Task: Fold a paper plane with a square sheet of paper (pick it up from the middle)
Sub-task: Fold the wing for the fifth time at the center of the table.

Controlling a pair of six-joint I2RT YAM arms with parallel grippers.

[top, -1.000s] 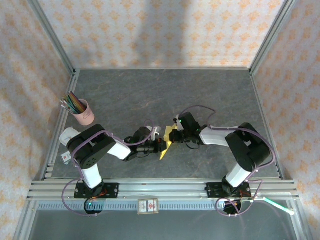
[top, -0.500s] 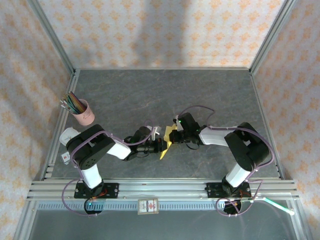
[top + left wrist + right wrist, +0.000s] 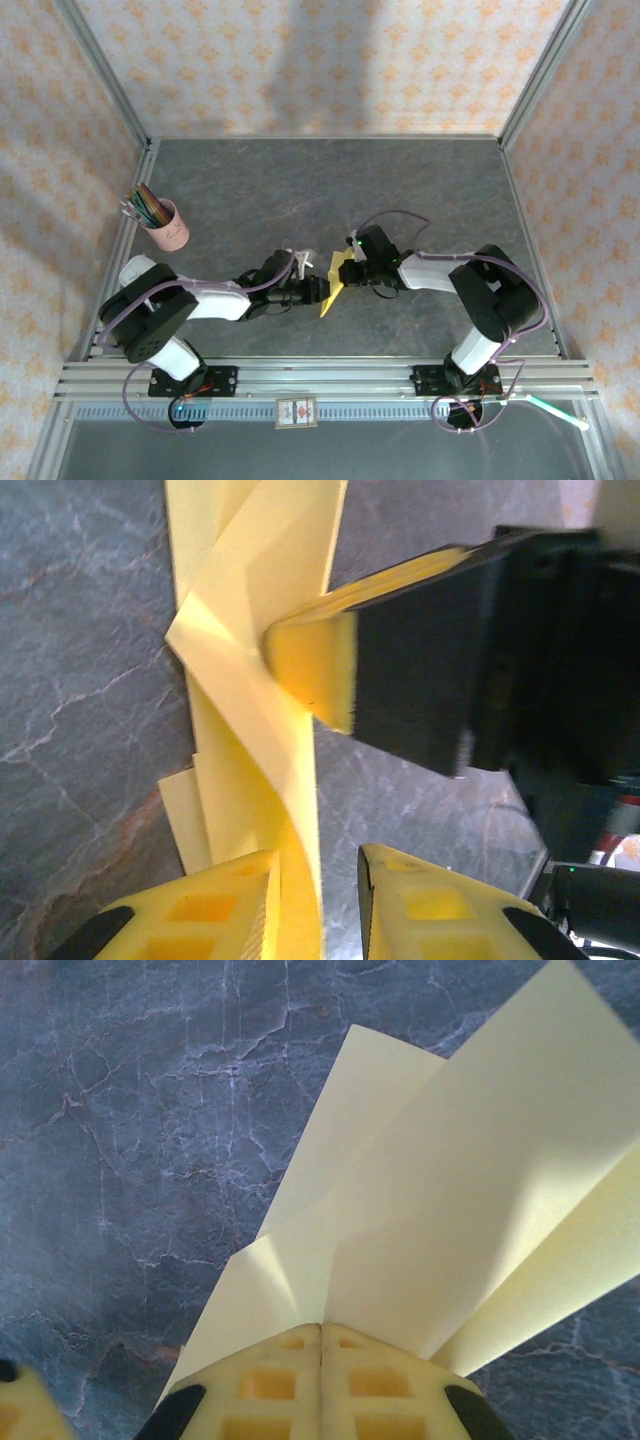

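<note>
Item: folded yellow paper (image 3: 333, 277), a partly made plane, creased into overlapping pointed flaps. It is located just below the centre of the overhead view, between the two wrists, over the grey table (image 3: 300, 190). Whether its lower tip rests on the surface cannot be told. Right gripper (image 3: 320, 1365): the fingers are pressed together at the bottom of the wrist view and clamped on the paper, whose flaps fan out from them toward the upper right. Left gripper (image 3: 315, 905): the yellow fingers are seen apart at the bottom of its wrist view. A strip of the paper runs up between them, lying against the left-hand finger with a clear gap on the other side, so the sheet is not pinched there. Also noted: a pink cup of pens (image 3: 166, 226) at the left of the overhead view, well apart from the work. Stage, as judged: a fold is being handed over, with the sheet carried by one clamp alone. Hazards, as judged: the strip touching the finger may be dragged if that wrist is drawn away, and a crease may be pulled askew or opened. Thin paper held at one spot may sag or swivel in the clamp. Uncreased flaps may spring apart. A re-grip made off the centre line would skew the next fold.
</note>
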